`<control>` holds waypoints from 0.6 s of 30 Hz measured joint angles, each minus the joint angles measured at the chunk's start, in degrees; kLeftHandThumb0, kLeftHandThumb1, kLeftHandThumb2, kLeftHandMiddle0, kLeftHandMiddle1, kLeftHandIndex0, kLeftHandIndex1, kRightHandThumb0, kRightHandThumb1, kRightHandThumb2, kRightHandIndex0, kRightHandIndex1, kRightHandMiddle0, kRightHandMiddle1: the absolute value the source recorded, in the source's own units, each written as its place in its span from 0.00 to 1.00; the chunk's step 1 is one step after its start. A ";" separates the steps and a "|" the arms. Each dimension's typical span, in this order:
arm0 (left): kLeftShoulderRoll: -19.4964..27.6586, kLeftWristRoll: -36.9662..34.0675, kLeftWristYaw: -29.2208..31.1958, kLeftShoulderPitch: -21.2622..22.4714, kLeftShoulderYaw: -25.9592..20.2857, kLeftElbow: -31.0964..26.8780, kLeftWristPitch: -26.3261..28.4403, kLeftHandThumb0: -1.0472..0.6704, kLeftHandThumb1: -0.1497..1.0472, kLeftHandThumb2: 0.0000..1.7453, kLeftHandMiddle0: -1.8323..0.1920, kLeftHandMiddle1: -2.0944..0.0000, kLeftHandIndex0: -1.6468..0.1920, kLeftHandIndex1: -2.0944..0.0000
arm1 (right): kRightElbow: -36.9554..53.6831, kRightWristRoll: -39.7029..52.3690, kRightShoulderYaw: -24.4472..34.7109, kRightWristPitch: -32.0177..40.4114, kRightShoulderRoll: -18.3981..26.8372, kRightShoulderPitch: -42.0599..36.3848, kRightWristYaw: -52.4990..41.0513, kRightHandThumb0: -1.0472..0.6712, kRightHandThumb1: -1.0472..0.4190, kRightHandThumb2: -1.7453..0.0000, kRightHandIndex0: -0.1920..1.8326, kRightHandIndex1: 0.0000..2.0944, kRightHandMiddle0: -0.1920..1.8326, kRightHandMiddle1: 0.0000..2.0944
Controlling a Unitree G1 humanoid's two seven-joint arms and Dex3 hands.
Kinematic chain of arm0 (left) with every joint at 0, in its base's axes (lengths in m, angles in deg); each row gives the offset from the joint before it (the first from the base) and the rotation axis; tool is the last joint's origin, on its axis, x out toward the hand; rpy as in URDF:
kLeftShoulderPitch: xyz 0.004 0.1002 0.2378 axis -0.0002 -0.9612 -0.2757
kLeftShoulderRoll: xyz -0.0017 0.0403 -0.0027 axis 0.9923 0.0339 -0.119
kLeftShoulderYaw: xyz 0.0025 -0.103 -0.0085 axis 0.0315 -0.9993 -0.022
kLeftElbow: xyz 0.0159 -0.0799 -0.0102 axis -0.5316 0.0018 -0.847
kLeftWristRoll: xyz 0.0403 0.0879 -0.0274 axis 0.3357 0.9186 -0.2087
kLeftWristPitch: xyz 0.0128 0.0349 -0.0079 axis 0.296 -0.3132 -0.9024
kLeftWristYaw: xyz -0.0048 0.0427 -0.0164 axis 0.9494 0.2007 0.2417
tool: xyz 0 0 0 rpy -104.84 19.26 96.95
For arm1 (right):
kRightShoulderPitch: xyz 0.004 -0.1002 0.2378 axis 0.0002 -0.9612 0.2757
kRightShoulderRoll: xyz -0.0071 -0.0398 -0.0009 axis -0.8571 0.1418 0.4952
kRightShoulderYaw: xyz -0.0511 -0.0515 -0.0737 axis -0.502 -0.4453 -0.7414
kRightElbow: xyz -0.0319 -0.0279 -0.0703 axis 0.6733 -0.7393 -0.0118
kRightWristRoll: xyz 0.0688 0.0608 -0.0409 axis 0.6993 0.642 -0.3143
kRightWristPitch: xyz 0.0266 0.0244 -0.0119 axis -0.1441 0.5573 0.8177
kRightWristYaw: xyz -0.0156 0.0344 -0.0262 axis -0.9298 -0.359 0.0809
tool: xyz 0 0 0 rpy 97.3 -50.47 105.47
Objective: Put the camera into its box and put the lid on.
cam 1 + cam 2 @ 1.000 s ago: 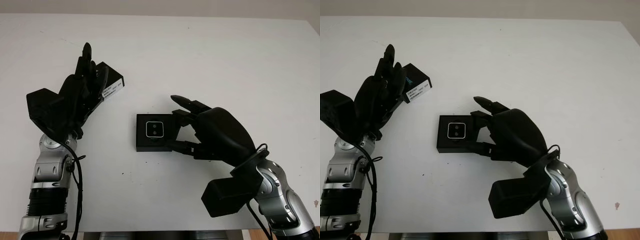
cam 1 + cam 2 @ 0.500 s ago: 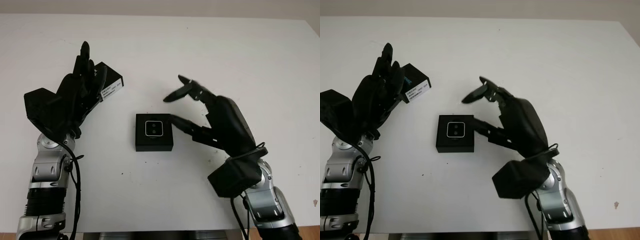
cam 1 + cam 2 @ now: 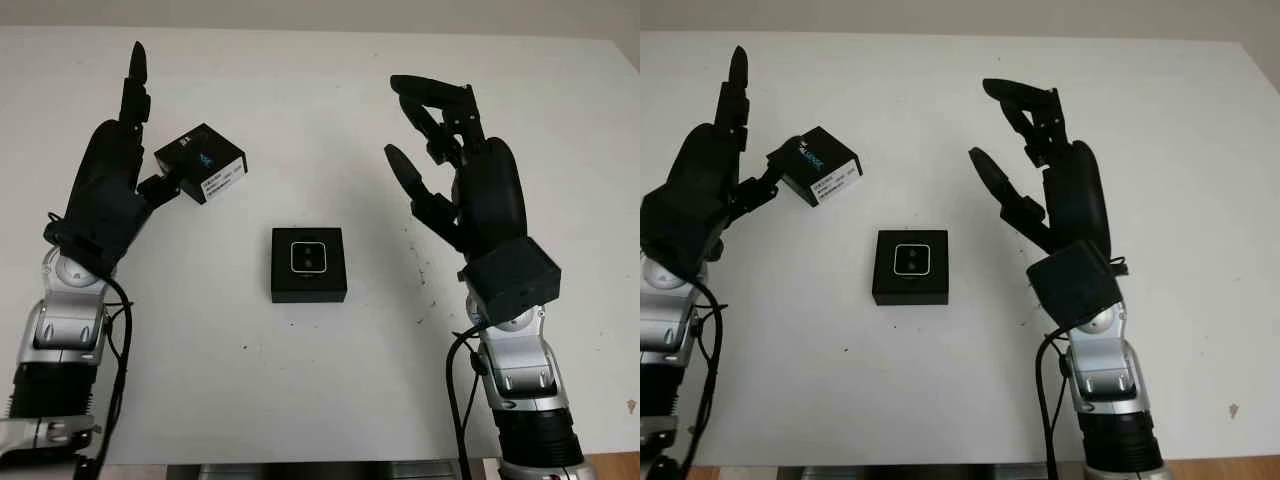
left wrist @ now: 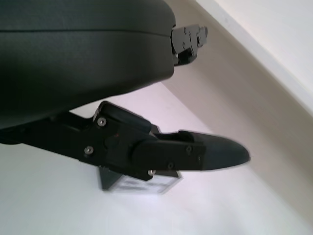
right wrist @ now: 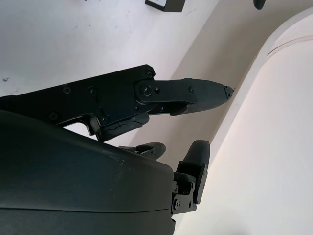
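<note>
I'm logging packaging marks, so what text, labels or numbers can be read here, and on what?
Lid, by the left hand: a blue mark on its dark top, too small to read.
White sticker on the lid's side: printed lines, too small to read.
Box holding the camera: no text visible.

My left hand (image 3: 105,185) is raised beside the lid (image 3: 201,162); my right hand (image 3: 455,160) is raised, open; the camera (image 3: 309,258) sits in its box (image 3: 308,287) on the counter (image 3: 300,90).

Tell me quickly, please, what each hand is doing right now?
Left hand: raised beside the lid, not touching it.
Right hand: open, raised right of the box, holding nothing.
</note>
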 measured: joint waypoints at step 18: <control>2.73 7.36 3.92 14.53 11.27 23.35 -2.01 0.00 1.00 0.05 1.00 1.00 1.00 1.00 | -0.89 1.06 2.97 5.76 2.17 2.35 -1.48 0.25 0.00 0.77 0.25 0.02 0.05 0.42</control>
